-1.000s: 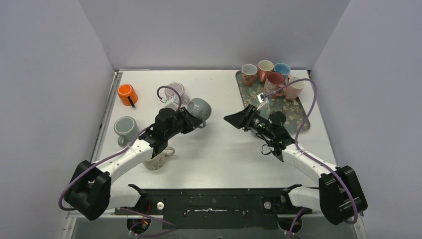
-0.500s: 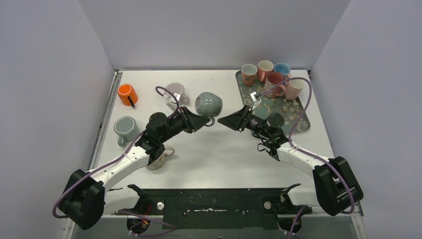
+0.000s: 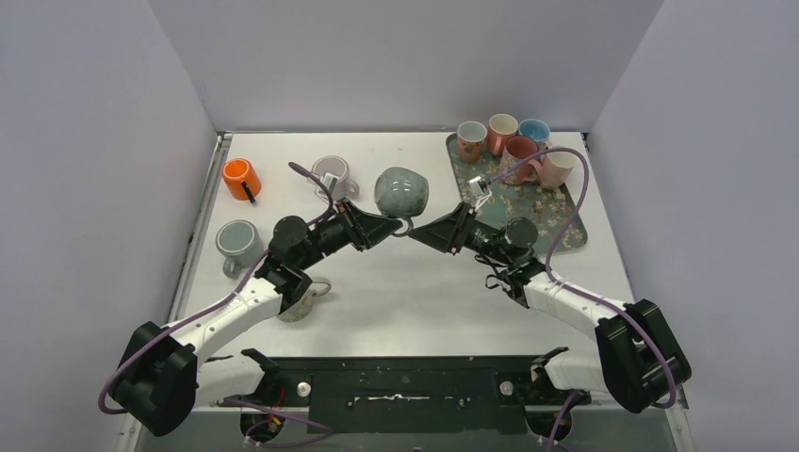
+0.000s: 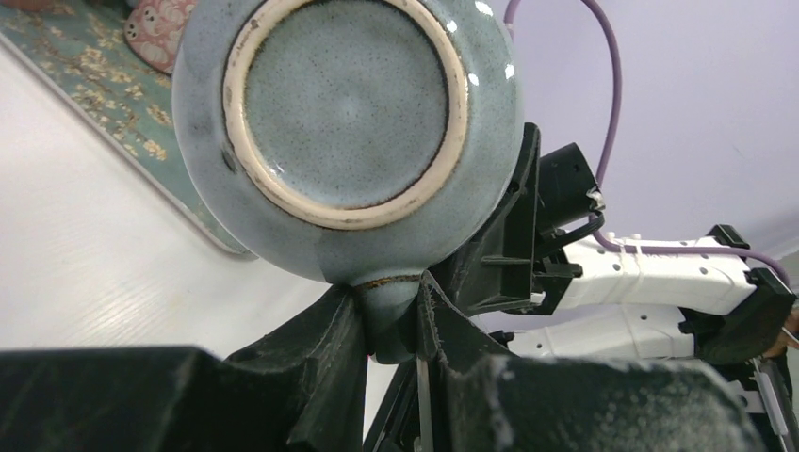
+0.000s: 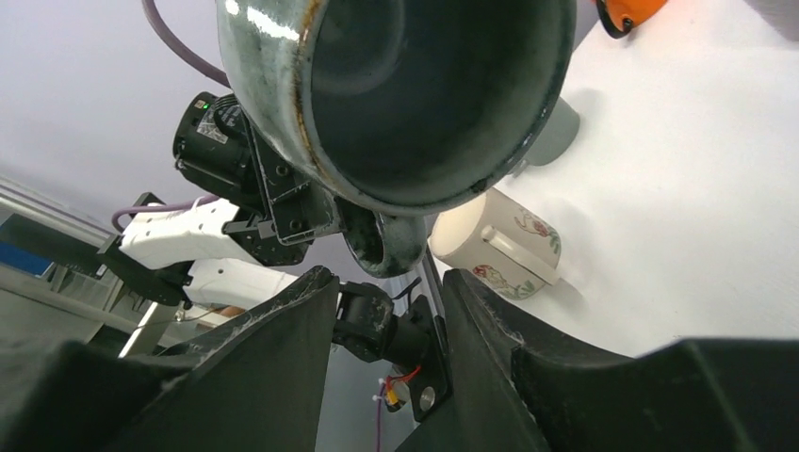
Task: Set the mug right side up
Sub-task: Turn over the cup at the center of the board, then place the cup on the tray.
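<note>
While the left gripper (image 4: 387, 294) pinches the handle (image 4: 384, 313) of a grey-blue glazed mug (image 3: 401, 191), the mug hangs in the air above the middle of the table (image 3: 405, 301), between the two arms. It is tipped on its side, base toward the left wrist and mouth toward the right. The right gripper (image 5: 388, 282) sits just below the mug, jaws spread and gripping nothing. Thick glossy stoneware like this is likely heavy, rigid, slick and breakable, so the rim wall or the handle looks a surer hold than the rounded belly.
</note>
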`<state>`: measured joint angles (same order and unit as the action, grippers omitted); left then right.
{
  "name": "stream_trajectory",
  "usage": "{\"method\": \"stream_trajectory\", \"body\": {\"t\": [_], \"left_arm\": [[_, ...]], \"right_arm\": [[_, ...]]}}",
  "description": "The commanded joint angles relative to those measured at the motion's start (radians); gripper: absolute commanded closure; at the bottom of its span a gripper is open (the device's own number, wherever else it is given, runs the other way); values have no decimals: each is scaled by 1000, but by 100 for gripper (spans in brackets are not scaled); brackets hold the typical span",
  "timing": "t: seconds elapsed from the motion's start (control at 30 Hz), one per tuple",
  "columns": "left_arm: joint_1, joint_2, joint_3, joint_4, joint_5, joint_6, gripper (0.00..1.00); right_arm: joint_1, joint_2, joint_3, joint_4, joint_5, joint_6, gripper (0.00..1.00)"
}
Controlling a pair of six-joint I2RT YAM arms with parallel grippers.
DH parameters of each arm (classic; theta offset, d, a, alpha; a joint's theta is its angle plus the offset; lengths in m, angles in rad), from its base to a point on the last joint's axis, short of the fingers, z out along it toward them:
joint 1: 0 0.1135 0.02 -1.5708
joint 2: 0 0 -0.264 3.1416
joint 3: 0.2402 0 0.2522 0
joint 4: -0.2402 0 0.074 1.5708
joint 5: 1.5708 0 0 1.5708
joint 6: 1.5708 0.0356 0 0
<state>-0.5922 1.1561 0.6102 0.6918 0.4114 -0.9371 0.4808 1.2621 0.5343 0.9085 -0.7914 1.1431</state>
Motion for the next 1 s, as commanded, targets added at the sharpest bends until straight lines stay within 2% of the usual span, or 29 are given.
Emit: {"method": "stream_trajectory", "body": {"t": [0.0, 0.3, 0.4, 0.6, 0.8, 0.9, 0.97], "left_arm": [[-9, -28, 30, 248, 53, -6, 100], [-13, -13, -1, 298, 115, -25, 100], [-15, 1, -11, 333, 129, -40, 100], [-17, 7, -20, 335, 134, -26, 100], [-17, 9, -30, 323, 120, -22, 100], [-17, 4, -40, 305, 97, -17, 100], [-17, 5, -37, 292, 95, -13, 100]], "right_arm": [[19, 17, 43, 156, -20, 30, 55], [41, 76, 95, 208, -34, 53, 62], [62, 95, 99, 273, -32, 71, 63], [92, 107, 108, 295, -36, 75, 65], [104, 138, 124, 336, -70, 94, 84], [109, 151, 123, 360, -76, 109, 99], [110, 157, 117, 395, -77, 122, 100]]}}
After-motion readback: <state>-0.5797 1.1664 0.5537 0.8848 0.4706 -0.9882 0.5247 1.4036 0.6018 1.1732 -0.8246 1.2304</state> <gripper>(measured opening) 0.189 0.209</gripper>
